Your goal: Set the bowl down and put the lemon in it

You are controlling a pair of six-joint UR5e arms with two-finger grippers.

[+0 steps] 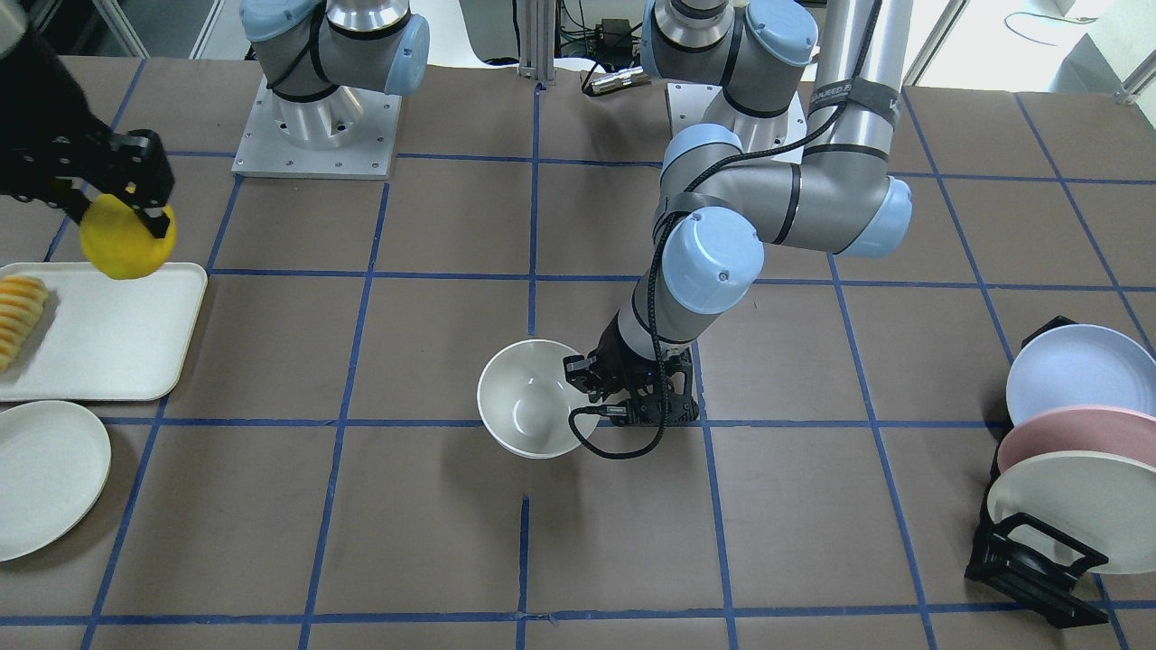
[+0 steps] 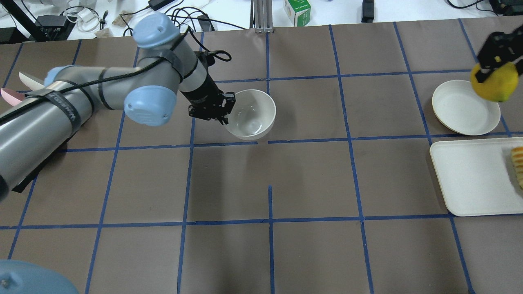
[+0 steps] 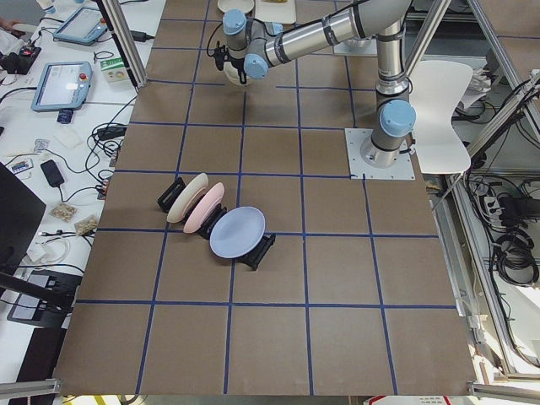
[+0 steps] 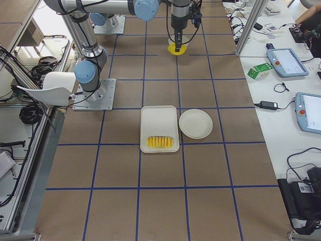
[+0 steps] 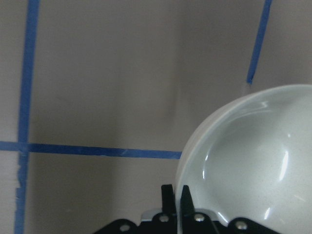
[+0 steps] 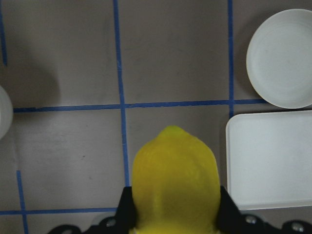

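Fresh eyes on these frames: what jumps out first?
The bright yellow lemon, held off the table in the right gripper near the white tray. Then the left gripper pinching the rim of the white bowl mid-table. Pastel plates stand racked at the robot's left end.

A brown table (image 2: 310, 183) was marked into squares by blue tape lines (image 2: 269, 220). A white tray (image 2: 474, 179) was laid near one end, and a shallow white dish (image 2: 461, 108) was set just beside it, away from the robot. A black rack (image 1: 1039, 587) of pastel plates (image 1: 1079, 370) was placed well apart from the tray, at the opposite end. A white bowl (image 2: 251, 112) was seen between them; whether it rested on the surface could not be told.
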